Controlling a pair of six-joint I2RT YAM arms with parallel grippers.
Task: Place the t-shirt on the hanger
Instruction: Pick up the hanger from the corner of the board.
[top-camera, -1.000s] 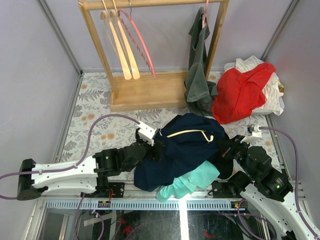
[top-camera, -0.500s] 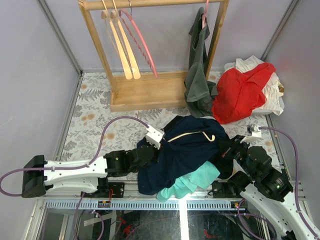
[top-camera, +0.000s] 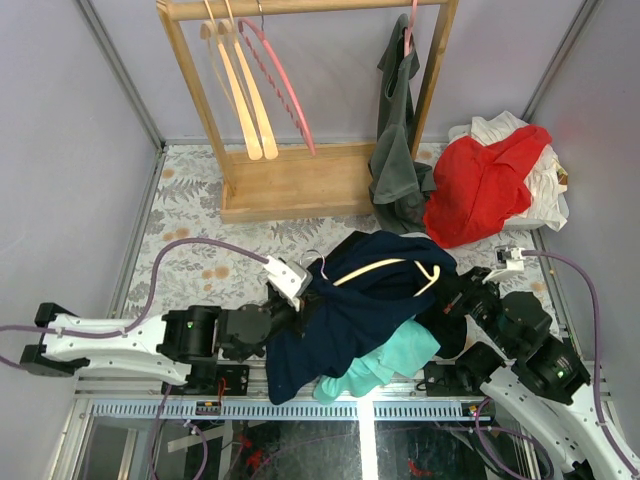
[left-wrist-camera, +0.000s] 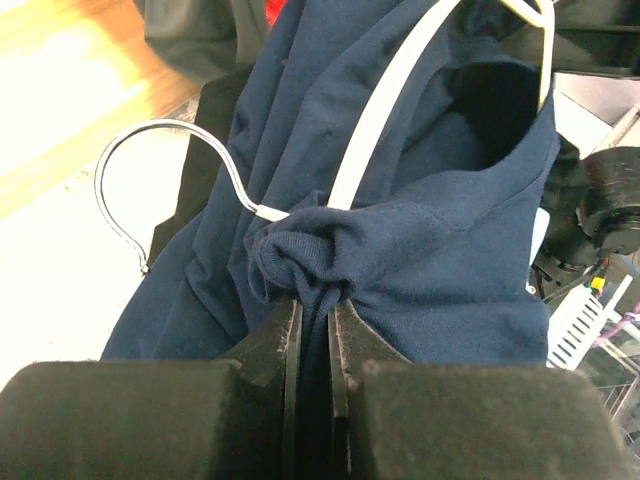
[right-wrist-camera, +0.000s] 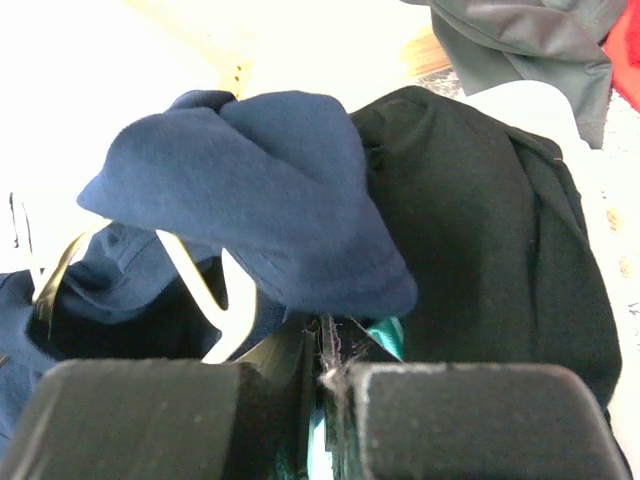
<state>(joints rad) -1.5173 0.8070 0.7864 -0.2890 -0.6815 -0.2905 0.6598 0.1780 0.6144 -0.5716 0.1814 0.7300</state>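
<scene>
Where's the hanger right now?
Top view, centre: the cream hanger lies across the navy t-shirt, its hook nearest the left gripper.

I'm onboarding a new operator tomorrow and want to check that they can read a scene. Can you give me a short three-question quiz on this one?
1. True or false: the left tool is shut on a bunched fold of the dark navy-blue cotton t-shirt.
2. Where is the grey-green top? A) hanging at the right end of the light wooden rack; B) spread flat on the floor; C) folded inside a box.
3. What colour is the crumpled garment poking out from under the t-shirt's near side?
Key: 1 true; 2 A; 3 teal.
</scene>
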